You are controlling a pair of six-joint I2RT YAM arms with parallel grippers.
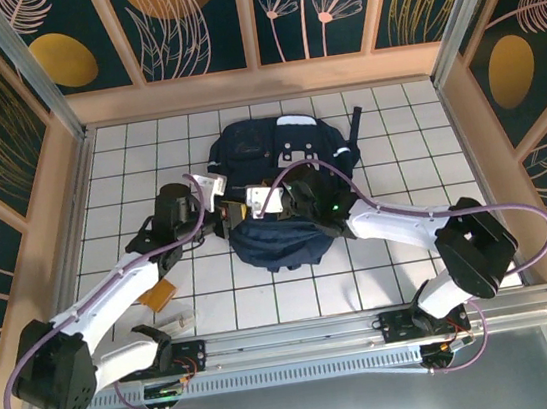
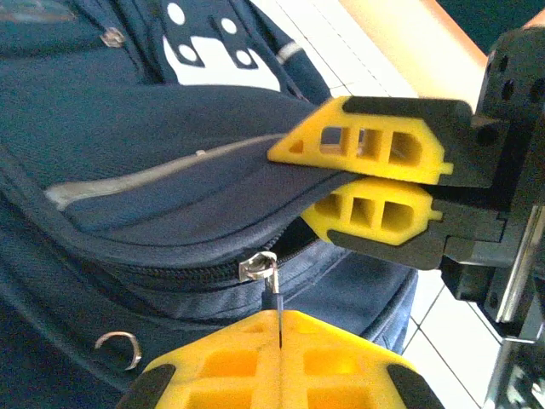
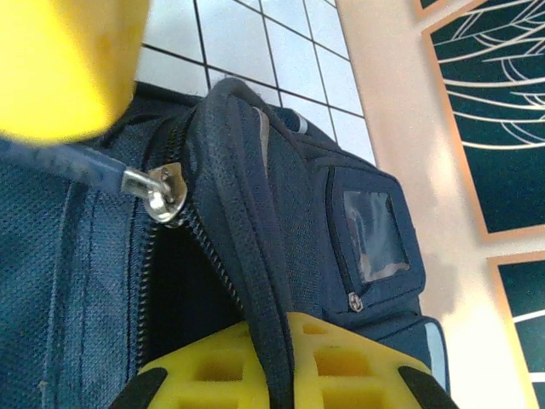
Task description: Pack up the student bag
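Note:
The student bag (image 1: 281, 143) is a dark navy backpack lying in the middle of the tiled table. My left gripper (image 2: 281, 328) is shut on the thin dark pull tab hanging from the silver zipper slider (image 2: 258, 265). From above, the left gripper (image 1: 221, 203) sits at the bag's left side. My right gripper (image 3: 298, 328) is shut on the padded rim of the bag's opening (image 3: 255, 221), and the zipper beside it gapes open onto a dark interior. The right gripper's fingers (image 2: 366, 145) clamp the flap edge just above the slider. The slider (image 3: 166, 192) and its blue pull (image 3: 77, 162) lead to a blurred yellow finger.
A small brown flat item (image 1: 159, 295) and a pale clear item (image 1: 176, 321) lie on the tiles near the left arm. A black strap (image 1: 356, 128) trails off the bag's right side. Wooden walls (image 1: 70, 191) enclose the table on three sides.

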